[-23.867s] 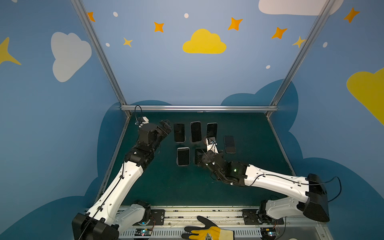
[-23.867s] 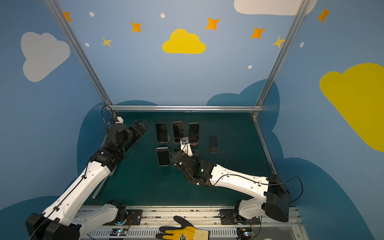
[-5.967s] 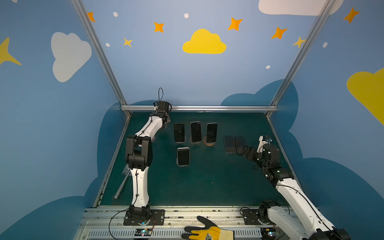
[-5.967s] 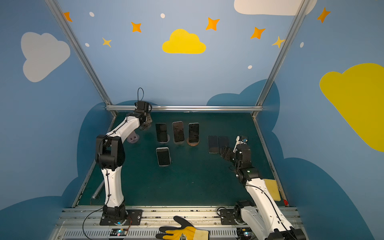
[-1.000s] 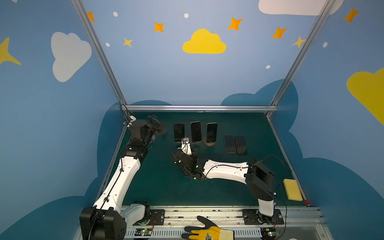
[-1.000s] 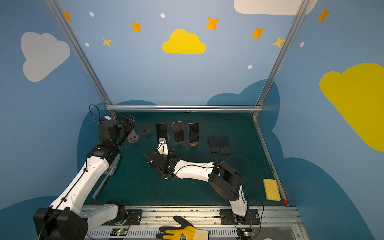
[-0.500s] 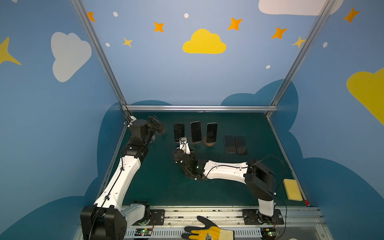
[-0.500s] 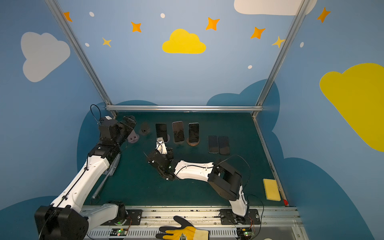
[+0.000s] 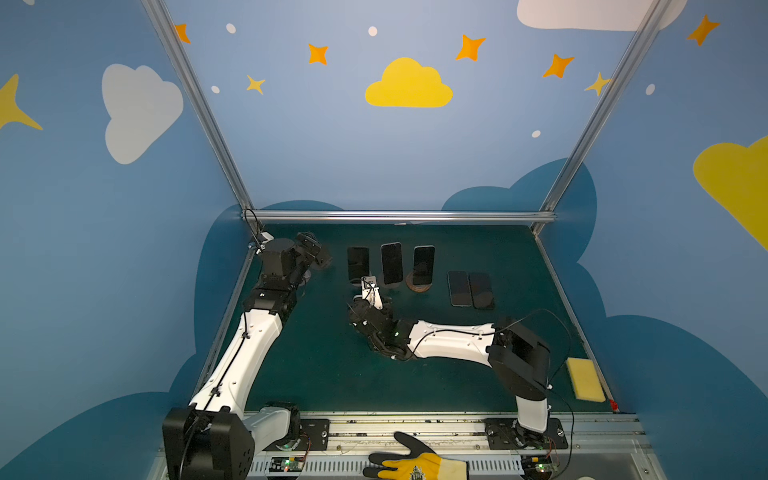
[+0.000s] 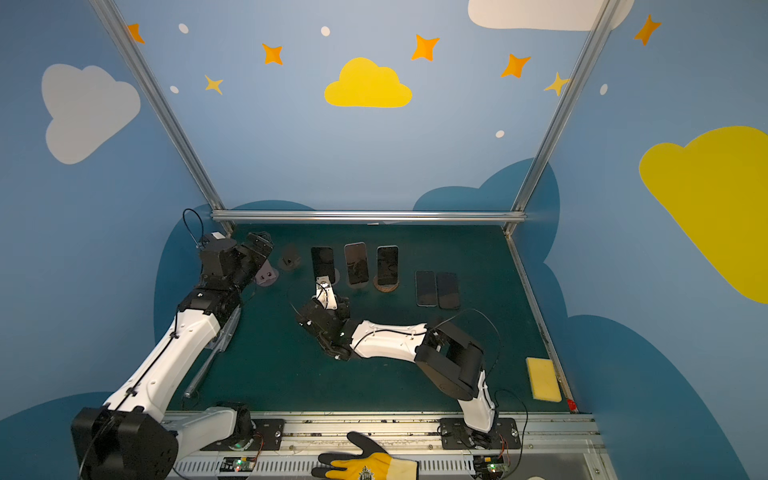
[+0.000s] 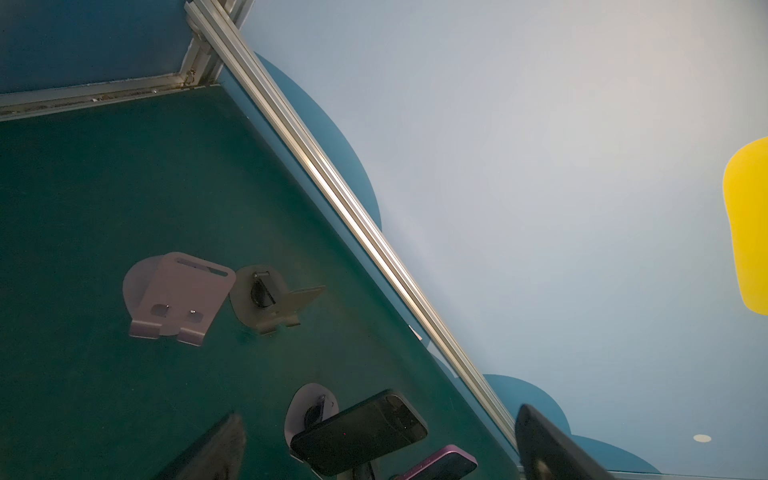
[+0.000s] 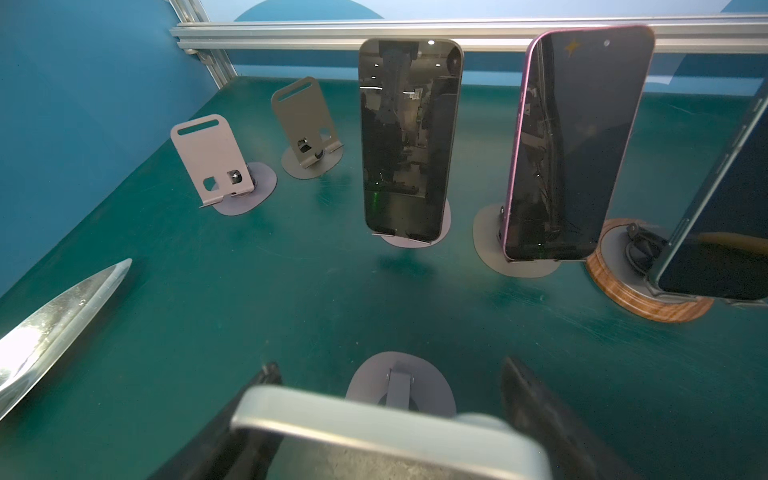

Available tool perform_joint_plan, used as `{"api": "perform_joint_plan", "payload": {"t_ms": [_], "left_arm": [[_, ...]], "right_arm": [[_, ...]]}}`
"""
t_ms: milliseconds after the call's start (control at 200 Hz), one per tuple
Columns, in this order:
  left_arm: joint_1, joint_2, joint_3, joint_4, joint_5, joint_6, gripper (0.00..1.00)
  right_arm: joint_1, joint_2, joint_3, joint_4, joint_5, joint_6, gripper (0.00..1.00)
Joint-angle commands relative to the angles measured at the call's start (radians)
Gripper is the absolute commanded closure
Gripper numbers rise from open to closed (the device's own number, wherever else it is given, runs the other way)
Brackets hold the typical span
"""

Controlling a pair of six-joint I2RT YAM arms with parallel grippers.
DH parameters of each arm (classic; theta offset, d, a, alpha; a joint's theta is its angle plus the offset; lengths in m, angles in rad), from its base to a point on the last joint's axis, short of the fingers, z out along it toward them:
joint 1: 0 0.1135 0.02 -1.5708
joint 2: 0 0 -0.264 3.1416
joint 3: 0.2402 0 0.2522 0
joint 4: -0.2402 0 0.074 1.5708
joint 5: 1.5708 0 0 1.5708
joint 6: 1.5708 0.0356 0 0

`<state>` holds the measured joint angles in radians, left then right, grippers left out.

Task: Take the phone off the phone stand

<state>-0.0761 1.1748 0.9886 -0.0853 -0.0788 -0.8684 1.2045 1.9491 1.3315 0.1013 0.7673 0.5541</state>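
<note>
The phone (image 12: 374,432) sits low in the right wrist view, a grey-edged slab just in front of its stand (image 12: 432,395), whose round base and hinge post show past the phone's far edge. Whether it rests on the stand's ledge or hangs clear of it is hidden. In both top views the arm covers it.

The right tool (image 12: 390,368) straddles the phone, one finger (image 12: 536,407) at each long side. I cannot tell if the jaws are pressing or only bracketing it.

To do this step well, I judge the tool should close squarely on the two long sides and confirm the hold. It should then lift up and back along the stand's lean so the bottom edge clears the ledge without dragging the light stand. The carry should stay low and away from the back row.

Only one short edge with rounded corners shows. It points toward the back row, and the long axis runs along the fingers, back under the camera. The face is dull grey, but screen or back is unclear.

Beyond stand a black phone (image 12: 409,137), a purple phone (image 12: 577,141) and a third phone (image 12: 715,208), all propped upright. Two empty stands (image 12: 208,158) sit beside them on the bench (image 9: 332,374). The left tool (image 9: 311,249) hovers near those, jaws wide apart and holding nothing.
</note>
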Motion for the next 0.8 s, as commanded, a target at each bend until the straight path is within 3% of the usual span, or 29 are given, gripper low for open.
{"api": "perform_joint_plan", "payload": {"t_ms": [0, 250, 626, 796], "left_arm": [[0.011, -0.007, -0.006, 0.012, -0.001, 0.006, 0.00], [0.013, -0.003, -0.007, 0.015, 0.002, 0.004, 0.00], [0.024, -0.001, -0.010, 0.028, 0.038, -0.009, 0.00], [0.023, -0.003, -0.006, 0.029, 0.053, -0.005, 0.00]], "right_arm": [[-0.006, -0.015, -0.006, 0.002, -0.005, 0.010, 0.17], [-0.016, 0.002, -0.007, 0.015, -0.024, 0.024, 0.20], [-0.007, -0.040, -0.069, 0.120, -0.045, -0.040, 0.32], [0.001, -0.072, -0.085, 0.147, -0.047, -0.079, 0.32]]}}
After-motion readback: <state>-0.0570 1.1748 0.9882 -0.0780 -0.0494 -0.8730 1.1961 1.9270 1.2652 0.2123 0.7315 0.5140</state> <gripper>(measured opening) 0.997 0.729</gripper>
